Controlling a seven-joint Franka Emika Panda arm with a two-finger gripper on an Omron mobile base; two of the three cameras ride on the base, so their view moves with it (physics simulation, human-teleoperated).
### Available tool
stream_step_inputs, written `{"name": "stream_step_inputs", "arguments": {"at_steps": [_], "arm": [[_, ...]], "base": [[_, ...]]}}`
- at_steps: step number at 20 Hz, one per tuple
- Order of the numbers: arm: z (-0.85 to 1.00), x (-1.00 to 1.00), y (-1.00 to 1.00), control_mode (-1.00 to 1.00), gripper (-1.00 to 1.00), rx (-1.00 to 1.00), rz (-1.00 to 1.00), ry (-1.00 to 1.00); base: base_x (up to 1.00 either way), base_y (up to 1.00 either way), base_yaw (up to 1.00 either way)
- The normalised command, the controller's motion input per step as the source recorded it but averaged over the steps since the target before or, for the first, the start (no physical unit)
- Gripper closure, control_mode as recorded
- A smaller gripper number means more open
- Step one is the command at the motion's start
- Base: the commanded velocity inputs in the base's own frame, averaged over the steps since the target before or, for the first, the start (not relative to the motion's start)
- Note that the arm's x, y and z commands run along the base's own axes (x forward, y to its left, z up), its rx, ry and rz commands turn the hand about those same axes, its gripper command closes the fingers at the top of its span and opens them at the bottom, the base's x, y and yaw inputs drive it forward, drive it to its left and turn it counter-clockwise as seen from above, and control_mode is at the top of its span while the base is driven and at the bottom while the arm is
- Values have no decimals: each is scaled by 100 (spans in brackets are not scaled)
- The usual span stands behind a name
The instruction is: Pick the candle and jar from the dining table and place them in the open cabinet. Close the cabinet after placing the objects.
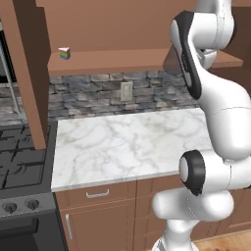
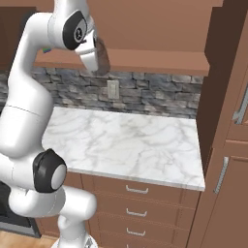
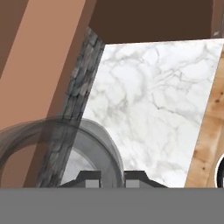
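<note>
Jaws point(image 3: 111, 177) closed on the jar point(image 3: 94, 146), held high just in front of the cabinet shelf point(image 1: 147, 61) above the countertop point(image 1: 127, 142). Judgement: lift clear of the shelf edge, push in level, right of the striped wedge point(image 1: 64, 53), release low.
</note>
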Motion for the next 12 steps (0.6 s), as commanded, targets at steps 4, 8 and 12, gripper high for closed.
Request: {"name": "stream_step_inputs", "arguments": {"at_steps": [4,8,12], "arm": [[0,30,0,-100,100,0,0,0],[0,22,0,-100,100,0,0,0],[0,12,0,-100,100,0,0,0]], "base": [[0,0,0],[0,0,0],[0,0,0]]}}
